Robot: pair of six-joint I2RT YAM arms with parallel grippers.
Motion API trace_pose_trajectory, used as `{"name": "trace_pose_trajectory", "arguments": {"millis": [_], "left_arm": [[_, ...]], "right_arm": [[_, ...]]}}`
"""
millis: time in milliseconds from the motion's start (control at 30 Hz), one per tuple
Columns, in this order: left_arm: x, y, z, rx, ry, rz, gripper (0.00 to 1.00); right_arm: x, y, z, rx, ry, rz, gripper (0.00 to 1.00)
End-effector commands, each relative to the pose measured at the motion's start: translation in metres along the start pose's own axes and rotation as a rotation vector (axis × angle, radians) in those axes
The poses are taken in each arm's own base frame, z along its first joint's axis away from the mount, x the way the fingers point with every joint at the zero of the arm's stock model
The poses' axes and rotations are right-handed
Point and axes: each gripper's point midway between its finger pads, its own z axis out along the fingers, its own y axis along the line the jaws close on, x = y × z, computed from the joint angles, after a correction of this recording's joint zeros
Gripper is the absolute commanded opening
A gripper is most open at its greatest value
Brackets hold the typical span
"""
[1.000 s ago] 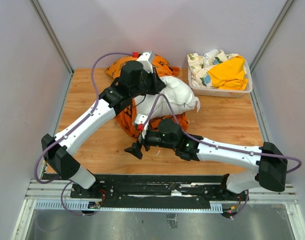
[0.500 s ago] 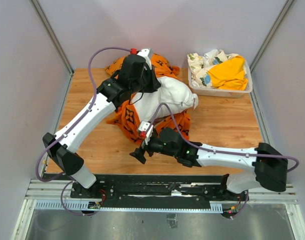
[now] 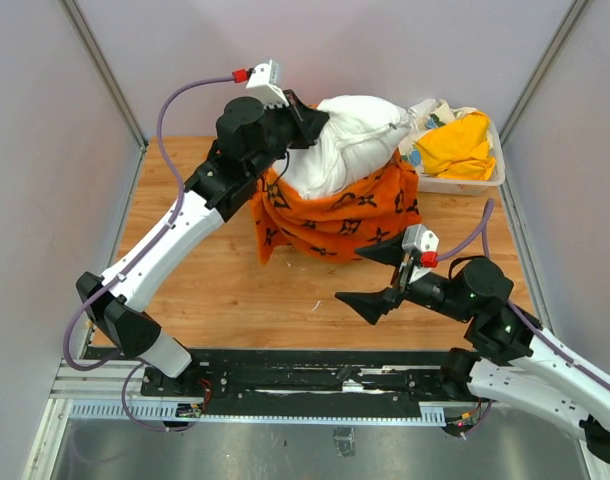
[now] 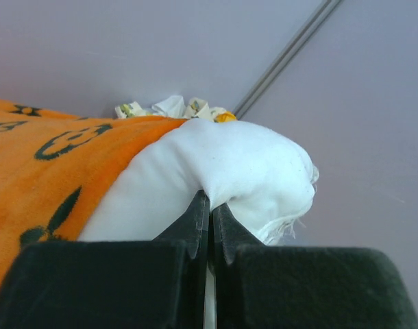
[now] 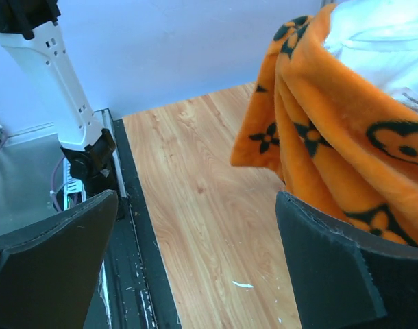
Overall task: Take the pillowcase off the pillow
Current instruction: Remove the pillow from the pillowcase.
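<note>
Stripping step: left claw (image 4: 210, 202) clamped on pillow (image 3: 350, 140), held up; pillowcase (image 3: 335, 215) hangs half off. Right claw (image 3: 347, 277) gaping, empty. You likely grab the hem, pull down.

We see our left gripper (image 4: 210, 205) closed on a fold of the white pillow (image 4: 229, 171), with the orange pillowcase (image 4: 51, 171) beside it.
</note>
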Motion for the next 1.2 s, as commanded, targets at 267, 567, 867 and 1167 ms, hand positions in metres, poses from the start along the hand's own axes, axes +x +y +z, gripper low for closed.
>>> {"name": "trace_pose_trajectory", "arguments": {"millis": [267, 567, 867, 1167], "left_arm": [[-0.037, -0.056, 0.021, 0.111, -0.184, 0.0, 0.0], [-0.036, -0.071, 0.022, 0.163, -0.16, -0.026, 0.0], [-0.036, -0.076, 0.02, 0.187, -0.154, -0.023, 0.0], [-0.042, -0.076, 0.021, 0.178, -0.173, -0.017, 0.0]], "right_arm": [[-0.066, 0.002, 0.039, -0.098, -0.051, -0.168, 0.98], [-0.084, -0.033, 0.077, -0.122, -0.115, -0.19, 0.98], [-0.088, -0.061, 0.099, -0.137, -0.124, -0.166, 0.98], [-0.021, -0.03, 0.116, -0.331, -0.058, 0.094, 0.98]]}}
